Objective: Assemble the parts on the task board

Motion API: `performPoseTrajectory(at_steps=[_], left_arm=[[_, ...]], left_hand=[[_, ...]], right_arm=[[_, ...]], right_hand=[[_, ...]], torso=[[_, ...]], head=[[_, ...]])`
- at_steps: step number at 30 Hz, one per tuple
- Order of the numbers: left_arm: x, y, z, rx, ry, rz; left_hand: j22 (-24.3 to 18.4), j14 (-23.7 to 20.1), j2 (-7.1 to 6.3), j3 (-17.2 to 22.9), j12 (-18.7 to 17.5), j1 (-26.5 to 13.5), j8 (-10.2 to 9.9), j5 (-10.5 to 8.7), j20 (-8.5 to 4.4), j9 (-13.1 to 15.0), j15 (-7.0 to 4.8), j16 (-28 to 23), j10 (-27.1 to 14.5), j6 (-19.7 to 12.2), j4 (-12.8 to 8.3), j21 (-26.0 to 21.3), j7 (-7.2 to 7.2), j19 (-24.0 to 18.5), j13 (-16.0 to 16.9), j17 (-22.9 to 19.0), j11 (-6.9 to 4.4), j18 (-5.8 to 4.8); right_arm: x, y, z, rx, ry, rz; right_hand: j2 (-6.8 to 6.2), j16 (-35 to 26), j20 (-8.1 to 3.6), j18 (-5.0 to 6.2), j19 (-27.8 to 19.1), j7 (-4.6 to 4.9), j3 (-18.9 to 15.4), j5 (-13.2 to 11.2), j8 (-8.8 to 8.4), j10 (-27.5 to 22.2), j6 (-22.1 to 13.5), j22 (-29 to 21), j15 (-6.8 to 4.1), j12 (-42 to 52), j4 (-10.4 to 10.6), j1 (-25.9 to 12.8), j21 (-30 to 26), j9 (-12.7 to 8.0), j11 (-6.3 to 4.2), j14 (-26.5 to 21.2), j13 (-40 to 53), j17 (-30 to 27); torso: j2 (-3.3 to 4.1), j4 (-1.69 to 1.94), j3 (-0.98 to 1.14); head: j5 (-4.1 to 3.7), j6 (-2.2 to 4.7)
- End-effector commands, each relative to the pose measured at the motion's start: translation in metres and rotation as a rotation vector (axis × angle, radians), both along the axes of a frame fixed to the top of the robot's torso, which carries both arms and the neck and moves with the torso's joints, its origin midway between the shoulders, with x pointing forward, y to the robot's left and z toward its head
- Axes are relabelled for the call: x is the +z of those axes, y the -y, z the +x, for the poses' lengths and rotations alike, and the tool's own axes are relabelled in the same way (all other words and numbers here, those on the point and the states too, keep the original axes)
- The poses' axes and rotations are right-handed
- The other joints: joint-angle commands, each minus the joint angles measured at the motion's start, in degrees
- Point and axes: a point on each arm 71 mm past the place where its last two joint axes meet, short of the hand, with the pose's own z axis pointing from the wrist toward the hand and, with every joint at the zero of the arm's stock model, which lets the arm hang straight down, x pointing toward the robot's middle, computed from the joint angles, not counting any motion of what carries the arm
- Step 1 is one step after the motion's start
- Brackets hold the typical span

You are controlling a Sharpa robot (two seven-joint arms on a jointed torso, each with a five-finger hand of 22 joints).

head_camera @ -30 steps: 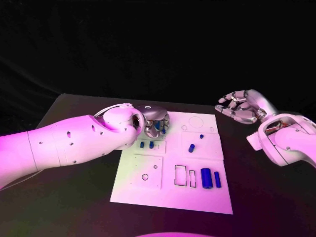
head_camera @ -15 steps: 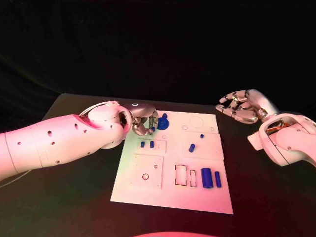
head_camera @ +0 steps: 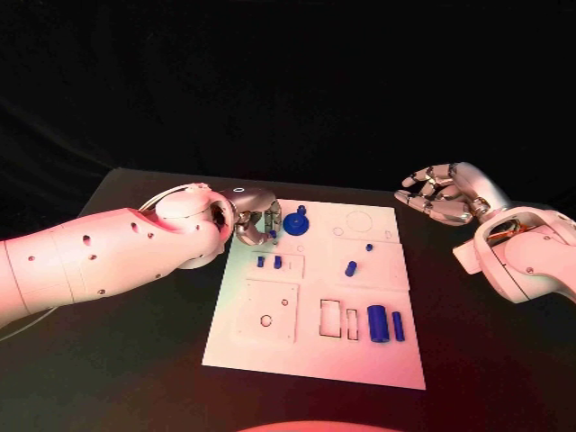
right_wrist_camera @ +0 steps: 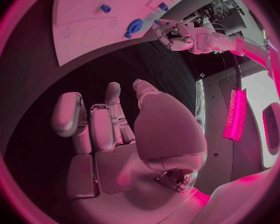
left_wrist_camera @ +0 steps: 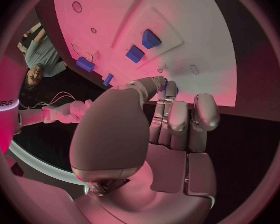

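Left hand [head_camera: 256,221] holds small blue part [head_camera: 296,222]; right hand [head_camera: 435,194] curled, empty.

task board [head_camera: 317,355]: white, flat, mid-table | blue gear [head_camera: 296,220]: far-left corner | blue parts [head_camera: 378,322]: lying near-right

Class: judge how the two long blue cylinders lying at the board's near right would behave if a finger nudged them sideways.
The blue cylinders look round and lie on their sides, so they would probably roll. They look rigid and small, likely light. The task board looks flat there, so little would stop them.
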Motion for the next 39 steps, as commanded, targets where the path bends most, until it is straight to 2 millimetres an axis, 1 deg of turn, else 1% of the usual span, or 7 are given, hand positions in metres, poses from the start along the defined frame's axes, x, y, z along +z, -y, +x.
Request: performPoseTrajectory(at_steps=[1, 13, 27, 35, 39], left_arm=[[-0.003, 0.001, 0.0, 0.001, -0.025, 0.0], [-0.006, 0.003, -0.001, -0.008, -0.051, 0.006], [-0.01, 0.005, -0.003, -0.015, -0.076, 0.014], [-0.015, 0.004, -0.001, 0.0, -0.091, 0.026], [-0.016, 0.003, 0.0, 0.006, -0.095, 0.029]], left_hand=[[0.0, 0.2, -0.22, -0.2, -0.3, -0.6, -0.2, -0.03, 0.15, 0.1, -0.1, 0.2, 0.3, 0.4, 0.1, 0.2, 0.02, 0.1, -0.1, -0.1, 0.01, -0.61], [-0.1, 0.2, -0.22, -0.2, -0.4, -0.6, -0.2, -0.04, 0.15, 0.1, -0.11, 0.1, 0.3, 0.4, 0.1, 0.1, 0.01, 0.0, -0.1, -0.1, 0.0, -0.58], [0.0, 0.2, -0.18, -0.2, -0.4, -0.5, -0.3, -0.06, 0.15, 0.1, -0.13, 0.2, 0.4, 0.4, 0.1, 0.1, -0.02, 0.1, -0.1, -0.1, -0.03, -0.6], [-0.1, 0.1, -0.18, -0.2, -0.5, -0.5, -0.3, -0.07, 0.15, 0.1, -0.13, 0.1, 0.4, 0.4, 0.1, 0.1, -0.02, 0.0, -0.1, -0.3, -0.03, -0.58], [-0.1, 0.1, -0.19, -0.2, -0.5, -0.6, -0.3, -0.11, 0.15, 0.1, -0.13, 0.1, 0.4, 0.4, 0.1, 0.0, -0.01, 0.0, -0.1, -0.2, -0.02, -0.56]], right_arm=[[0.0, -0.001, 0.0, 0.011, 0.006, -0.004], [0.0, -0.001, 0.0, 0.011, 0.005, -0.004], [0.0, -0.002, -0.001, 0.012, 0.005, -0.004], [0.0, -0.002, -0.001, 0.012, 0.005, -0.003], [0.0, -0.002, -0.001, 0.012, 0.004, -0.003]], right_hand=[[0.18, -0.4, -0.02, 0.78, -0.5, -0.13, 0.0, 0.3, 0.3, -0.3, 0.4, -0.1, -0.38, -0.3, 0.1, 0.2, -0.3, 0.0, -0.11, -0.1, -0.1, -0.1], [0.18, -0.4, -0.02, 0.78, -0.5, -0.13, 0.0, 0.3, 0.3, -0.3, 0.4, -0.1, -0.38, -0.3, 0.1, 0.2, -0.3, 0.0, -0.11, -0.1, -0.1, -0.1], [0.19, -0.6, -0.03, 0.82, -0.5, -0.16, -0.1, 0.3, 0.33, -0.2, 0.4, -0.2, -0.4, -0.3, 0.1, 0.1, -0.6, 0.1, -0.13, -0.1, -0.2, -0.2], [0.19, -0.6, -0.03, 0.82, -0.5, -0.16, -0.1, 0.3, 0.33, -0.2, 0.4, -0.2, -0.4, -0.3, 0.1, 0.1, -0.6, 0.1, -0.13, -0.1, -0.2, -0.2], [0.19, -0.6, -0.03, 0.82, -0.5, -0.16, -0.1, 0.3, 0.33, -0.2, 0.4, -0.2, -0.4, -0.3, 0.1, 0.1, -0.6, 0.1, -0.13, -0.1, -0.2, -0.2]], torso=[[0.05, -0.02, 0.04], [-0.01, -0.06, 0.07], [-0.01, -0.05, 0.11], [0.07, -0.12, 0.04], [0.02, -0.07, 0.06]], head=[[0.07, -0.13], [0.15, -0.47], [0.26, -0.47], [0.17, -0.55], [0.13, -0.62]])
